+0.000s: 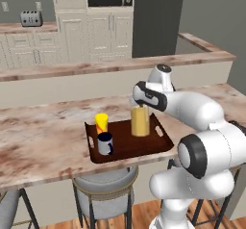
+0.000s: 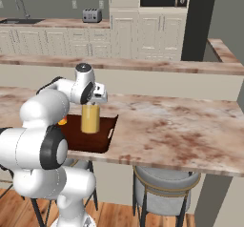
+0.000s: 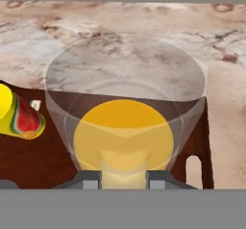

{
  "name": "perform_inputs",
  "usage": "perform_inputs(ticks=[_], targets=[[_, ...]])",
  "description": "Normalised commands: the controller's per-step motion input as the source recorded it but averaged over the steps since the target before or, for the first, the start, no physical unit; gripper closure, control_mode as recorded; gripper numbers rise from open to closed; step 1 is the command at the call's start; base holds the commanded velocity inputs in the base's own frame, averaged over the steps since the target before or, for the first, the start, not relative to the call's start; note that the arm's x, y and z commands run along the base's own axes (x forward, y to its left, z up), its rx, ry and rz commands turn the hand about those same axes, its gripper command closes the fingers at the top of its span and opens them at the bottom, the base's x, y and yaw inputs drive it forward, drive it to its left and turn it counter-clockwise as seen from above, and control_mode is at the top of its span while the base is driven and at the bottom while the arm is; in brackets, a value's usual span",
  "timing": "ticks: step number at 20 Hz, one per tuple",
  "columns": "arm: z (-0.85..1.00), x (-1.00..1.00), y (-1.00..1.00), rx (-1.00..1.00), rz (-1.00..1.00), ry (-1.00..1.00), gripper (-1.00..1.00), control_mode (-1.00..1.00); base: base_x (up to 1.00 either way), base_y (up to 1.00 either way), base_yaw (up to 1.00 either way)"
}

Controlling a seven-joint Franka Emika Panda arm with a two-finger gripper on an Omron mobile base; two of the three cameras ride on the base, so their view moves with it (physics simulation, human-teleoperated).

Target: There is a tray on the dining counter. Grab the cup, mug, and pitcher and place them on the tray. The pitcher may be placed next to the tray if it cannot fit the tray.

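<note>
Right up against the hand view's lens was the pitcher (image 3: 124,127), gripper (image 3: 124,180) closed around its handle, lowered onto the tray (image 1: 161,144) mid-frame beside the cup (image 1: 101,122) and mug (image 1: 105,143), so all 3 fit together.

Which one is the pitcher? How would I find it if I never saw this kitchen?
Find the long marbled dining counter and the dark reddish-brown tray on it. The pitcher stands in the tray, under the robot's gripper. It is clear glass with yellow-orange drink, taller and wider than the yellow cup and grey mug beside it.
</note>
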Motion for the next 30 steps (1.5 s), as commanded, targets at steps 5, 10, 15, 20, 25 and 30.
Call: perform_inputs(ticks=[5, 10, 15, 20, 25, 30], targets=[[-0.29, -0.05, 0.02, -0.01, 0.00, -0.03, 1.00, -1.00, 0.00, 0.00, 0.00], [-0.28, -0.17, 0.04, 0.00, 0.00, -0.01, 1.00, -1.00, 0.00, 0.00, 0.00], [-0.20, -0.27, 0.00, 0.00, 0.00, 0.00, 1.00, -1.00, 0.00, 0.00, 0.00], [0.00, 0.00, 0.00, 0.00, 0.00, 0.00, 1.00, -1.00, 0.00, 0.00, 0.00], [0.00, 0.00, 0.00, 0.00, 0.00, 0.00, -1.00, -1.00, 0.00, 0.00, 0.00], [0.00, 0.00, 0.00, 0.00, 0.00, 0.00, -1.00, -1.00, 0.00, 0.00, 0.00]])
